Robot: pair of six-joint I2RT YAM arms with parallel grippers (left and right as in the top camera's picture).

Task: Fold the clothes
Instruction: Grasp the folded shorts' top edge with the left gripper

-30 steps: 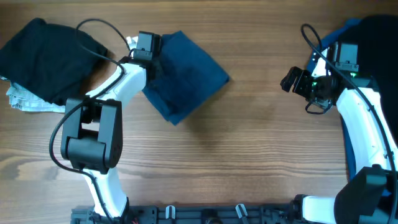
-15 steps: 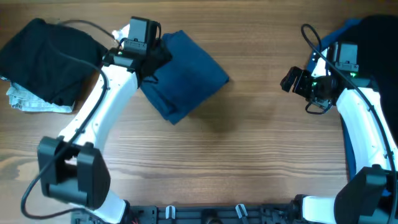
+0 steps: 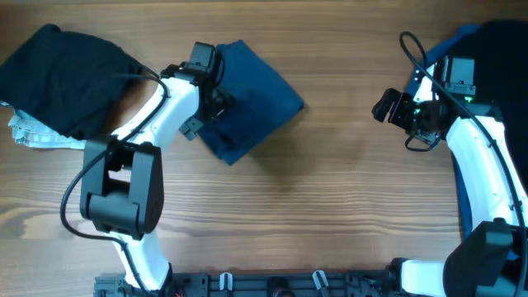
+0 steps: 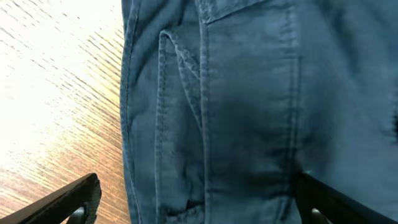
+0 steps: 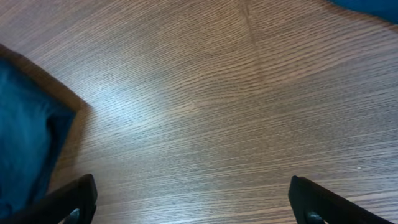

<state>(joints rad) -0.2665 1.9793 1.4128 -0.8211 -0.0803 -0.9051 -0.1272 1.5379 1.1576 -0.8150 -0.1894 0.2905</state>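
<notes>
1. Blue garment [image 3: 252, 99]: a compact folded packet, upper centre of the frame, flat on the table [image 3: 322, 206]. Its outline is the same as a second ago.
2. Left claw [image 4: 196, 185]: it has slid from the packet's top-left corner down to its left edge. It is spread wide and holds nothing, with seamed cloth directly beneath it.
3. Reading: this piece looks about folded, and the claw seems to be lining up a last tuck or a lift.
4. Right claw [image 5: 193, 183]: unmoved at the right of the frame, fingers wide apart and empty over bare wood.
5. Black clothes [image 3: 66, 74]: heaped at upper left, partly over a pale cloth [image 3: 33, 134].
6. Dark garment [image 3: 507, 41]: at the upper right corner, behind the right arm.
7. Obstruction: the left arm lies between the heap and the packet.
</notes>
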